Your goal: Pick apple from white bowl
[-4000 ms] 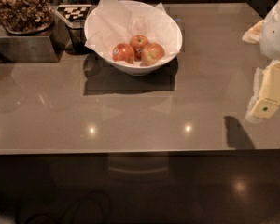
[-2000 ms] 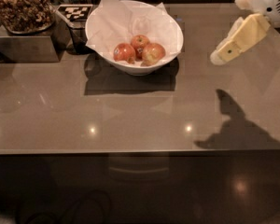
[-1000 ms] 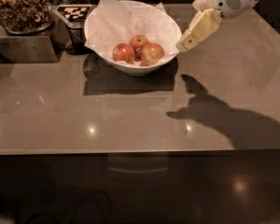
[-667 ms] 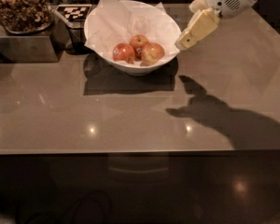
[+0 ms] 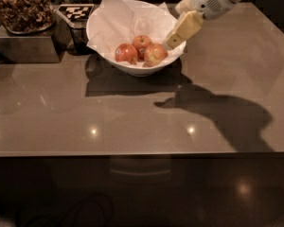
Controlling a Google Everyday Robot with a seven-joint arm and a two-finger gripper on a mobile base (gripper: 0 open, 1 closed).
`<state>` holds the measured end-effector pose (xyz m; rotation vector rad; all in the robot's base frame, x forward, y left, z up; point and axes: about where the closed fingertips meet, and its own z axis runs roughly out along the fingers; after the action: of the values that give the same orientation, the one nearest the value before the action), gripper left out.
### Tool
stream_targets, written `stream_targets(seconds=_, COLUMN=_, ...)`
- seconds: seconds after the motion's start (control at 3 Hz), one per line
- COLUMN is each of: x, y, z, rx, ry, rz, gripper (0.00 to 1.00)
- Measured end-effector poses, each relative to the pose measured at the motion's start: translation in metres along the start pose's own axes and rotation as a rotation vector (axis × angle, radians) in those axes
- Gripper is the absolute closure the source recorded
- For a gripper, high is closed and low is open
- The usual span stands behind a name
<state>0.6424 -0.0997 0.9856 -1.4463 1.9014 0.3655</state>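
Three apples lie together low in the white bowl [image 5: 138, 70], on crumpled white paper [image 5: 114, 21]. The apple [image 5: 155, 54], red with a pale yellow-green patch, sits toward 5 o'clock of the bowl's middle; the two redder apples [image 5: 126, 52] lie at its 9 and 11 o'clock, the second touching it. End effector [image 5: 173, 40], cream-coloured, reaches in over the rim at the bowl's 3 o'clock, tilted down, tip just beside the apple at its 2 o'clock; contact cannot be told, but the jaws are open. Bowl stands at 12 o'clock on the brown bench [image 5: 132, 122]. Nut tray [image 5: 20, 8] at its 9 o'clock. Arm shadow [image 5: 220, 113] at 4 o'clock.
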Motion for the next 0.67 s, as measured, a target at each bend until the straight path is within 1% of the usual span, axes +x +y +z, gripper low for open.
stream_targets(seconds=0.33, x=-0.018, y=-0.024, z=0.038, rx=-0.029, ry=-0.052, rz=0.012, gripper=0.15)
stream_targets(seconds=0.67, x=-0.031, y=-0.046, z=0.069, rx=-0.029, ry=-0.073, rz=0.034, gripper=0.14)
